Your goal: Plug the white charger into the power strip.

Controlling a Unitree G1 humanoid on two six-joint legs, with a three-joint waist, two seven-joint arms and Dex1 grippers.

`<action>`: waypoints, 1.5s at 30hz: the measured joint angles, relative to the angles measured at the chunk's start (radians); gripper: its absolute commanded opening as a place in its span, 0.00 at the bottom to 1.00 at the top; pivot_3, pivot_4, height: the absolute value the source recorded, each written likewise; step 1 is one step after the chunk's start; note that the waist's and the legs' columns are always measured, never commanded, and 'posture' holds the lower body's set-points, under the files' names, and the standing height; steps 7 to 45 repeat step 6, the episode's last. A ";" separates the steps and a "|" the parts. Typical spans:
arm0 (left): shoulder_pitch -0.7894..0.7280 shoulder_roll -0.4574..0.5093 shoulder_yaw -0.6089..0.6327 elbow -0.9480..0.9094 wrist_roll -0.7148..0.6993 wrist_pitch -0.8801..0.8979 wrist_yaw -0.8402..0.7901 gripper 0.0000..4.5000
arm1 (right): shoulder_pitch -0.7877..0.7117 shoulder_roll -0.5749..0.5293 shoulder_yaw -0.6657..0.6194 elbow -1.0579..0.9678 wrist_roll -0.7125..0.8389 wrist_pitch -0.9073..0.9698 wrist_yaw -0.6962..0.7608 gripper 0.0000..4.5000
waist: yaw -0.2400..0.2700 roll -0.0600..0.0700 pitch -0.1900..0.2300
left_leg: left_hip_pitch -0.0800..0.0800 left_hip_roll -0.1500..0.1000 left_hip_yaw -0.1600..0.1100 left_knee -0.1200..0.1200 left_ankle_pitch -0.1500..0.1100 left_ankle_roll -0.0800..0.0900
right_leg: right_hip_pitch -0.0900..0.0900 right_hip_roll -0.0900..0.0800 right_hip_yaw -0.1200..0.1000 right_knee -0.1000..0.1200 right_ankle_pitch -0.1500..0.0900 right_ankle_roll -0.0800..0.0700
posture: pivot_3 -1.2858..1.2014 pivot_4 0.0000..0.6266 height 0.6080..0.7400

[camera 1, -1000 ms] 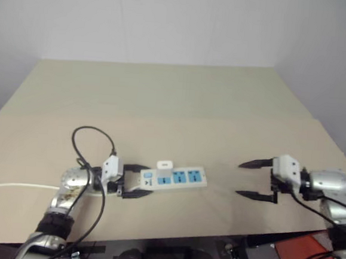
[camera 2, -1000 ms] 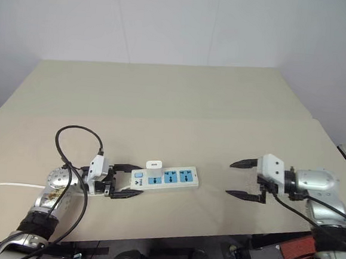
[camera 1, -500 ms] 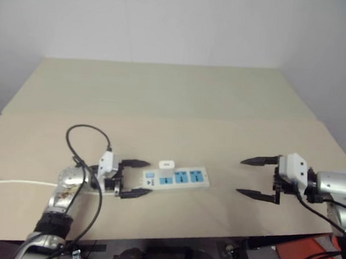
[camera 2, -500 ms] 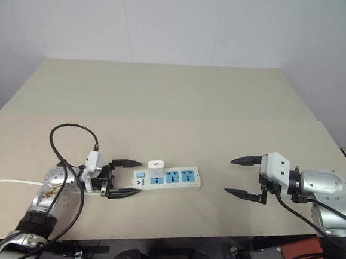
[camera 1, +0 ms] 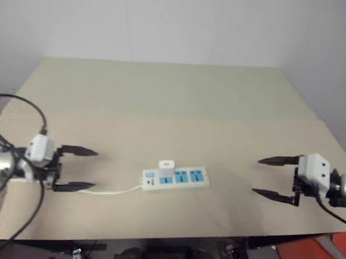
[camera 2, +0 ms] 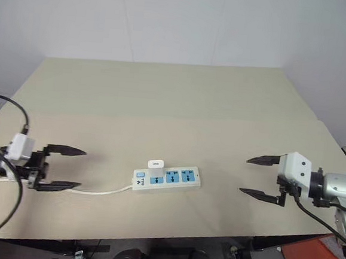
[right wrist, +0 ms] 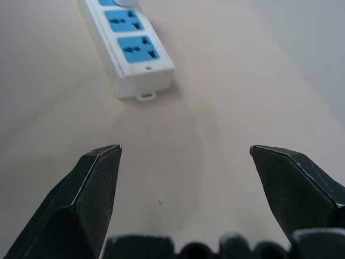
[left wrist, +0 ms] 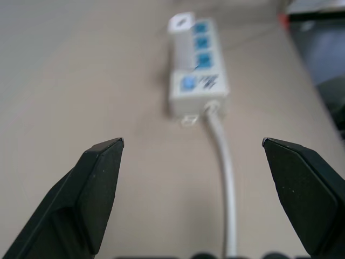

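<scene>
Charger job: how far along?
Looks done: the white charger stands in the power strip, in the socket nearest the switch end. In hand: nothing; the left gripper and the right gripper are open and well clear of the strip. Left: nothing visible, though seating depth can't be judged.

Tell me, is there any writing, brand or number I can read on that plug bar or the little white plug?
Nothing can be read.
power strip: small dark marks beside its blue switch, too blurred to read.
white charger: a small dark mark on top, too small to tell.
</scene>
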 measured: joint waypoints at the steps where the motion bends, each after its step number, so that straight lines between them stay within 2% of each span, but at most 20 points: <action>1: -0.004 0.005 0.005 0.016 0.005 -0.009 -0.001 1.00 | 0.004 -0.002 -0.004 0.000 0.000 0.000 0.001 1.00 | 0.001 0.000 0.000 | 0.000 0.000 0.000 0.000 0.000 0.000 | 0.000 0.000 0.000 0.000 0.000 0.000 | 0.52 0.24 1.00; 45: -0.008 -0.004 0.004 0.027 0.016 -0.028 0.014 1.00 | 0.022 0.000 -0.007 -0.009 0.000 0.004 -0.009 1.00 | 0.001 0.000 0.000 | -0.001 -0.001 0.002 0.000 0.001 -0.002 | -0.001 0.000 0.000 0.001 0.000 0.000 | 0.52 0.24 1.00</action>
